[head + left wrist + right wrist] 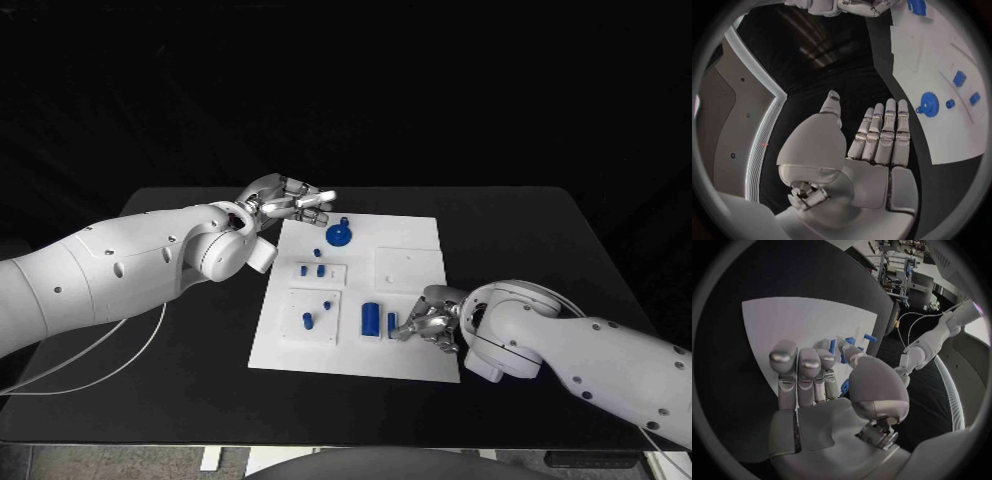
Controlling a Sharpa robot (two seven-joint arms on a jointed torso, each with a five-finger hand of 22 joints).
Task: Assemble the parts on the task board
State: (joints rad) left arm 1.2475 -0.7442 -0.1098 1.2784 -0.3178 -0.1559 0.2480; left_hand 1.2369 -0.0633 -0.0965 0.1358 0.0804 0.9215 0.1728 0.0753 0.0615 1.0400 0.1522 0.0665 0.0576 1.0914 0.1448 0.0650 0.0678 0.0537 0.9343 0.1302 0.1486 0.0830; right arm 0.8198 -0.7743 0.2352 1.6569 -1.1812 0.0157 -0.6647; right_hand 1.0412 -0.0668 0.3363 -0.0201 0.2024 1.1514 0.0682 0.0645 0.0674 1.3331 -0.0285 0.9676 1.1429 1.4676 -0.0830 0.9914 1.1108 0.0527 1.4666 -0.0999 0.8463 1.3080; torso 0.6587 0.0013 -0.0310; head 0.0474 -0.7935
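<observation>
Head view: the flat white rectangular task board point(411, 300) lay mid-table. The left hand point(293, 202) hovered off its far left corner, fingers apart, holding nothing, just beside a round blue disc-shaped part point(339, 236), probably staged for pickup. The right hand point(431, 318) hovered at the board's near right, next to two upright blue bar-shaped parts point(371, 319).

Left wrist view: fingers point(882, 135) straight, palm empty; disc on the board beyond.

Right wrist view: fingers point(798, 370) curled over the board; nothing visibly held.
</observation>
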